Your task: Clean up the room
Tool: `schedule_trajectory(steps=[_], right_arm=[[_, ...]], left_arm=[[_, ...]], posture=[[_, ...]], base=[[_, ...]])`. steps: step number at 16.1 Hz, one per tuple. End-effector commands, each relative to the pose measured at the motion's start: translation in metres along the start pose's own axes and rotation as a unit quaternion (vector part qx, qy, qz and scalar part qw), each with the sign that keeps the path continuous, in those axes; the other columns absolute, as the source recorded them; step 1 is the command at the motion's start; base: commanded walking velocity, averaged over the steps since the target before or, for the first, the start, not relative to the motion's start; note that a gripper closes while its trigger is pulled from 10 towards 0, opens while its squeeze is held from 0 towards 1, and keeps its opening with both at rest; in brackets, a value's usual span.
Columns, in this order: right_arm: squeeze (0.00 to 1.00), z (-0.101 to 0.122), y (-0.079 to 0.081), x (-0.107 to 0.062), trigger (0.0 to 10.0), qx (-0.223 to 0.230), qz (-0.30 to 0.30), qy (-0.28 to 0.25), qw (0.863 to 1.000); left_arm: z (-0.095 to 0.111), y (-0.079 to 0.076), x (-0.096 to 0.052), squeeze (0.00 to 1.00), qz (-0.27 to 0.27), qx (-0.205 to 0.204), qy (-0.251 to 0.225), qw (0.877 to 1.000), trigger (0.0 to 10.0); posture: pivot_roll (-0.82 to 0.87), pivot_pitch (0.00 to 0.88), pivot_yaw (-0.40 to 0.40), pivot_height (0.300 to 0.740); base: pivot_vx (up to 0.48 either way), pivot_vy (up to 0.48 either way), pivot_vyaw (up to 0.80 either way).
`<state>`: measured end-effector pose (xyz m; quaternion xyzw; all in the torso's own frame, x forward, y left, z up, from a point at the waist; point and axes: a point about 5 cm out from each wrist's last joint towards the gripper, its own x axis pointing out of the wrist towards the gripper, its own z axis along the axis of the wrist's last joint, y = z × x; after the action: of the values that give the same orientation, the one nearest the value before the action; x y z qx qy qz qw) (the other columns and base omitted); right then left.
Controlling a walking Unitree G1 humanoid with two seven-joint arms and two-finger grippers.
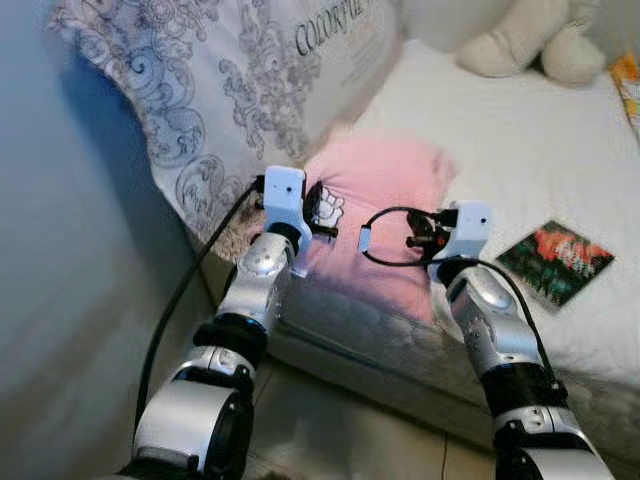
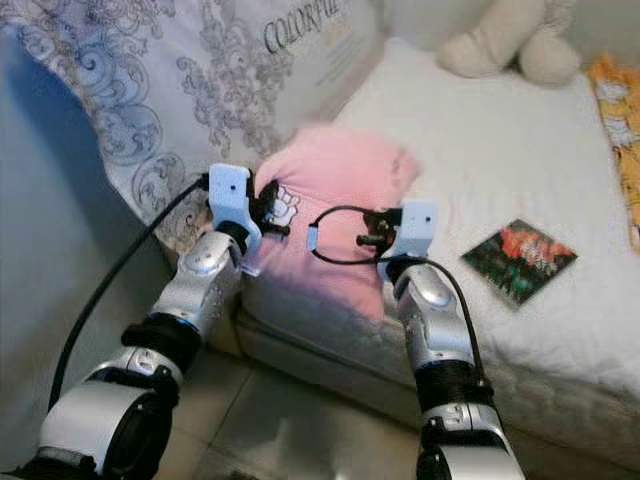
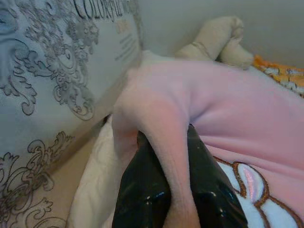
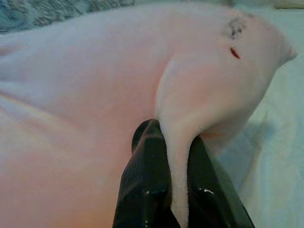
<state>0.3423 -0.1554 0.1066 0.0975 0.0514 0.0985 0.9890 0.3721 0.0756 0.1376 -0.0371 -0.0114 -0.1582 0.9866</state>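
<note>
A pink pillow (image 1: 385, 190) with a white rabbit print lies spread on the white bed (image 1: 520, 150), its front edge hanging over the mattress side. My left gripper (image 1: 322, 207) is at the pillow's left edge, shut on a fold of the pink cloth (image 3: 166, 156) pinched between its black fingers (image 3: 142, 190). At the right edge my right gripper (image 1: 425, 232) is likewise shut on a pink fold (image 4: 178, 156), with one black finger (image 4: 145, 185) on each side of it.
A large patterned pillow (image 1: 230, 90) leans at the bed's left, touching the pink pillow. A cream plush toy (image 1: 530, 40) sits at the back. A dark floral book (image 1: 555, 260) lies to the right of my right arm. An orange cloth (image 2: 618, 140) is at the far right. Tiled floor below.
</note>
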Motion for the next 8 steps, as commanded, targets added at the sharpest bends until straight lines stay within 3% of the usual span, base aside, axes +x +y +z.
schedule_trajectory(steps=[1, 8], right_arm=[[0.00, -0.0023, -0.0156, -0.0052, 10.0, -0.005, -0.031, 0.006, 0.999], [0.00, -0.0044, -0.0156, -0.0053, 10.0, 0.000, -0.034, 0.008, 0.999]], left_arm=[[0.0111, 0.0086, 0.0015, 0.00, 0.027, 0.007, -0.028, 0.999, 10.0], [0.0080, 0.0059, 0.0024, 0.00, 0.029, 0.018, -0.017, 0.999, 10.0]], posture=[[-0.04, 0.000, 0.039, 0.740], [-0.05, 0.000, 0.046, 0.740]], base=[[0.480, 0.000, 0.00], [0.480, 0.000, 0.00]])
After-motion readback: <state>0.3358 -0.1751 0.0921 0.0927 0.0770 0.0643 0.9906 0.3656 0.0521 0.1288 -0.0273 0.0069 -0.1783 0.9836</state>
